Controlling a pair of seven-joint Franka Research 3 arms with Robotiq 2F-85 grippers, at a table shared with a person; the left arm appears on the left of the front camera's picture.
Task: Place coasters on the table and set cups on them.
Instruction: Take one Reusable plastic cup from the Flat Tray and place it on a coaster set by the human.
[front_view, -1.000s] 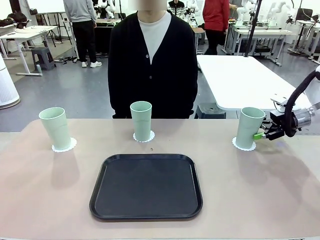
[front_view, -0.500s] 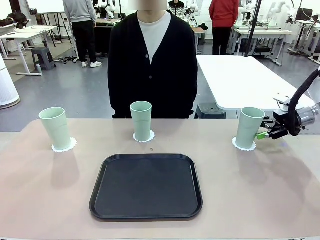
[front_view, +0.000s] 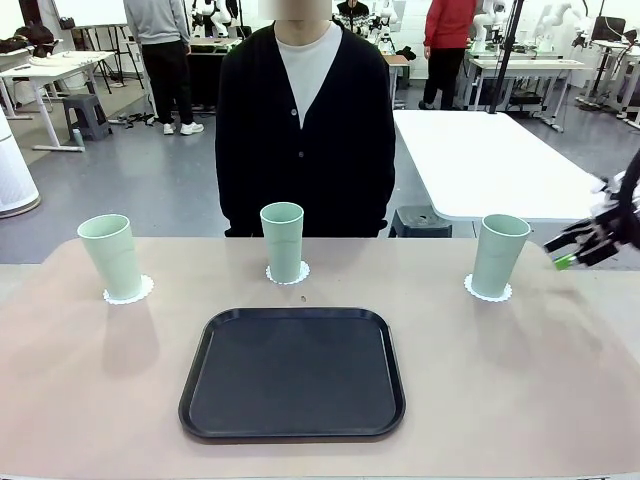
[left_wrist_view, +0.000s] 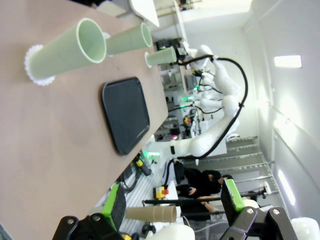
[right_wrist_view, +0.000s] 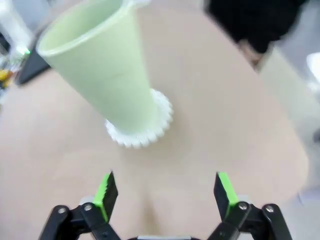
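Three cups (front_view: 283, 241) stand on three coasters (front_view: 128, 291) on the worktop (front_view: 500, 380); both hands (right_wrist_view: 165, 192) (left_wrist_view: 172, 202) gape, holding nothing.

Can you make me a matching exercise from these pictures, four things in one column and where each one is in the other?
Things:
1. black tray
2. right end effector
3. middle cup
4. person

Places:
A. on a coaster
B. at the table's far side
C. open, at the right edge, apart from the right cup
D. centre of the table

Pairs: 1-D, 2-C, 3-A, 4-B
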